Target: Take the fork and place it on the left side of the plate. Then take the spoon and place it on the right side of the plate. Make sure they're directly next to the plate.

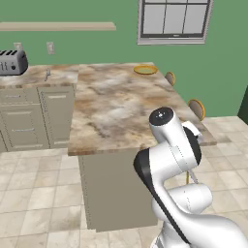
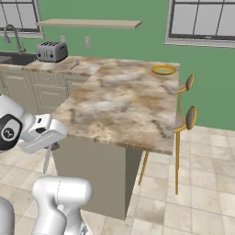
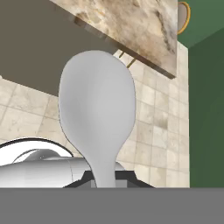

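so the end effector [image 2: 47,148] is clamped on the spoon [image 3: 97,118], held low beside the island [image 1: 121,104], off its near edge. the plate [image 1: 145,69] sits at the far corner, well apart. a fork [image 1: 47,74] seems to lie on the far counter, so likely neither piece is placed. stools [image 2: 187,117] crowd the plate side.

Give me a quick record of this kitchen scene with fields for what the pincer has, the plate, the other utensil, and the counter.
Pincer: shut on the grey metal spoon with oval bowl, held low beside the island, off the counter
Plate: round yellow-gold plate at the far corner of the island, nothing lying next to it
Other utensil: slim grey metal fork on the back counter, near the silver toaster
Counter: marbled brown stone island top, with wooden stools along its side
Task state: neither utensil placed by the plate yet
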